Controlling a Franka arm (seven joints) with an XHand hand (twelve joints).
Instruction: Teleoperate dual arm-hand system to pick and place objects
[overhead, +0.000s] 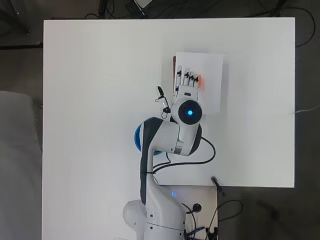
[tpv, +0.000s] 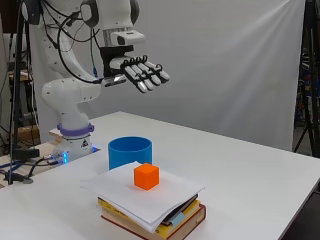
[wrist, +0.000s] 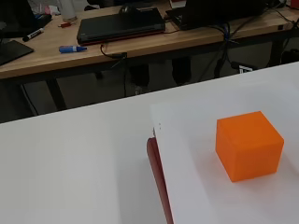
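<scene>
Robot hand (tpv: 145, 74) hangs empty, fingers spread, well above the cube (tpv: 146, 176) on the paper-topped books (tpv: 165, 220), so nothing's picked yet.

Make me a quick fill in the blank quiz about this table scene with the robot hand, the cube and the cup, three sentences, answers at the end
1. The cube resting on the sheet of paper is ____ in colour.
2. The paper lies on top of a stack of ____.
3. The hand hangs above the cube with its fingers ____, holding nothing, while the blue cup stands behind the stack.

Missing words: orange; books; open
</scene>
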